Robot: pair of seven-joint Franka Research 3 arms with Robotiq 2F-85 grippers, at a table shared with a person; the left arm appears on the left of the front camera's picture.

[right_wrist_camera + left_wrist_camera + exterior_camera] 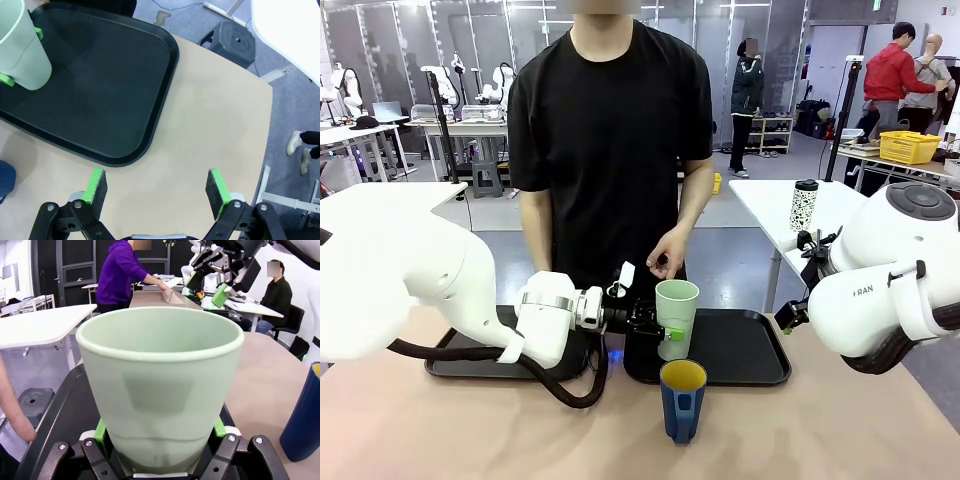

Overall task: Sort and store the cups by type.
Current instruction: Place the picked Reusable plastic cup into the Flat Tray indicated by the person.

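Robotics lab, open test floor: rows of white worktables [370, 200], yellow crate [909, 147] on one, people [890, 75] busy at other stations, bare grey floor [740, 250].

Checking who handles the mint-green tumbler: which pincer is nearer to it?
Left. The left pincer grips the mint-green tumbler over the black tray; the right pincer hangs open above bare table beside that tray, apart from the tumbler.

Two cups: one mint tumbler [677, 305] and one blue mug [682, 400]. Two black trays, a left tray [448, 362] and a right tray [740, 345]. One speckled flask [804, 205]. Two tools, left tool [665, 328] and right tool [157, 191]. One person [610, 130] at the tabletop [840, 430].
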